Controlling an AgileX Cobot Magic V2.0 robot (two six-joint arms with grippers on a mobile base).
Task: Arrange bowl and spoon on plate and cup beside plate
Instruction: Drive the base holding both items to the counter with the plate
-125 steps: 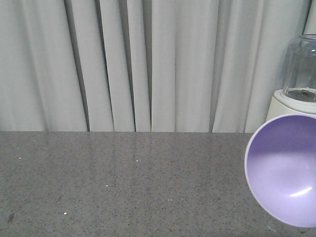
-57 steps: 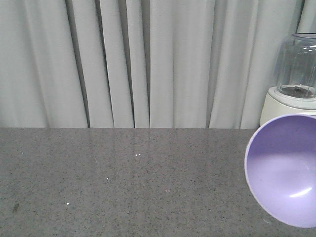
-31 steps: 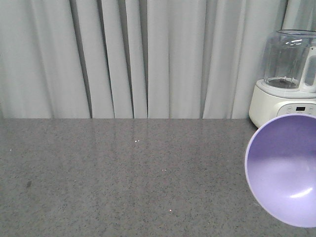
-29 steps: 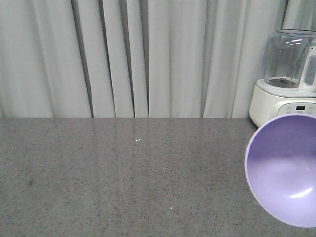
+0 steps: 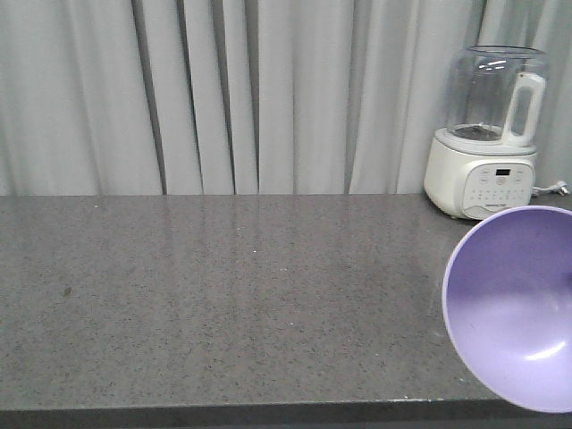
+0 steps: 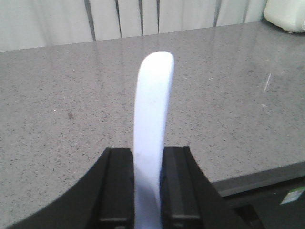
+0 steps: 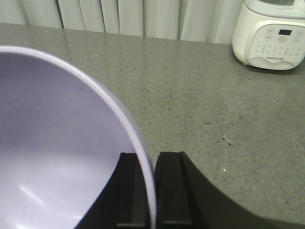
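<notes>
Left gripper [image 6: 147, 188] is pinched tight on the pale spoon [image 6: 152, 109], which pokes out from between its black fingers over the grey counter [image 6: 57, 119]. Right gripper [image 7: 150, 188] is clamped on the rim of the purple bowl [image 7: 52, 157], held up on edge so the front view looks right into it. Way back, a white blender [image 5: 487, 134] sits at the counter's far right, with pale curtains [image 5: 223, 89] behind.

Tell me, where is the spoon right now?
In the left wrist view, the spoon is clamped in the left gripper, sticking out above the grey countertop, with the white blender far off at top right.
</notes>
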